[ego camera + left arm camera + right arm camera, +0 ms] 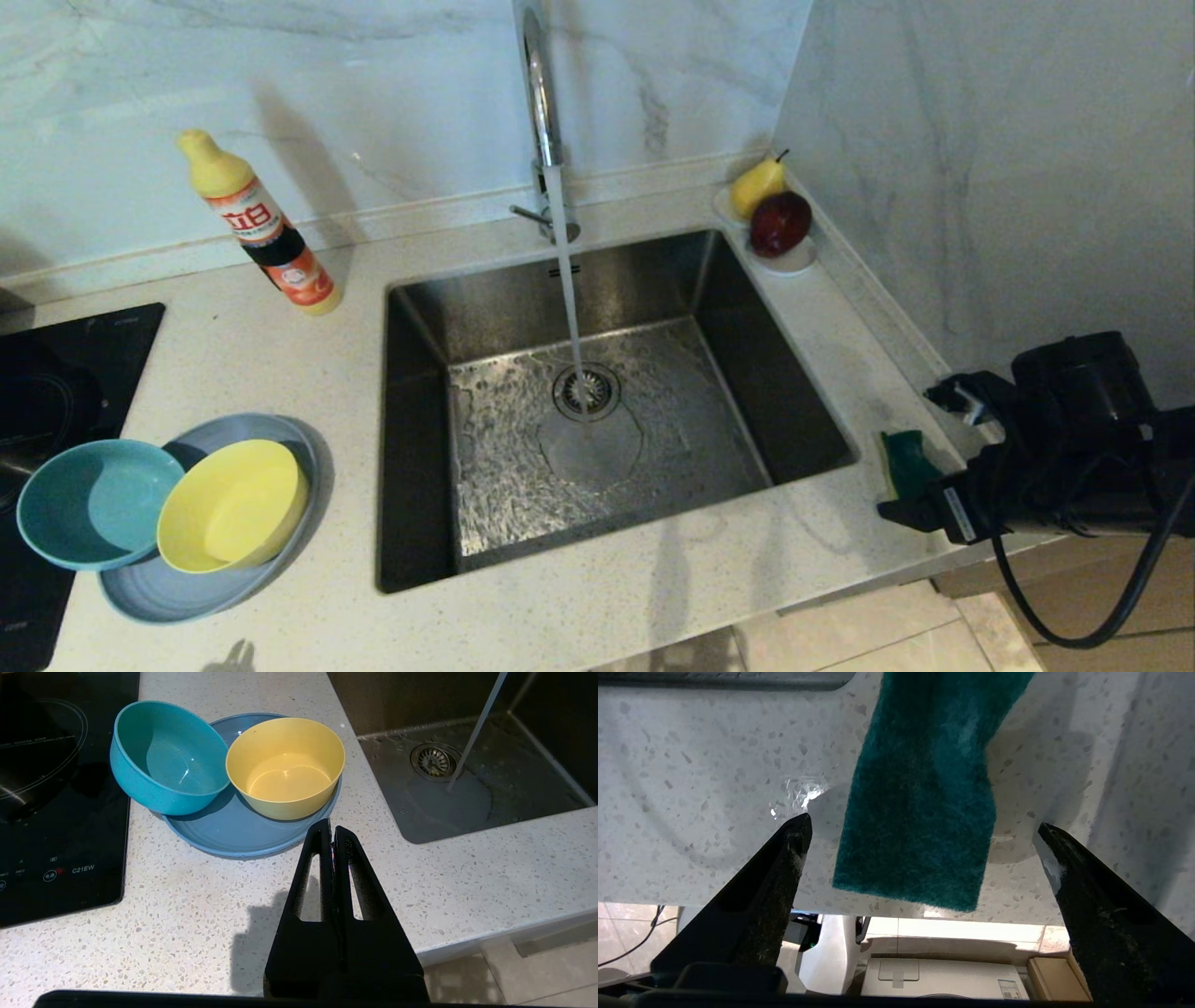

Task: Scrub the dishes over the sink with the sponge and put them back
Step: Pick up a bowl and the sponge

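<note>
Two round bowls [224, 760] nest on smooth plate [233, 833].

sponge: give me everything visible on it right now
The sponge lies flat on the speckled counter to the right of the sink, near the counter's front edge. Its dark green, fibrous scouring face shows, and a thin yellow edge along its left side; it is rectangular, with slightly fuzzy edges. In the right wrist view it sits between the wide-open fingers of the right claw, neither finger touching it. In the head view the right arm hides most of it. Only the counter touches it.
</note>
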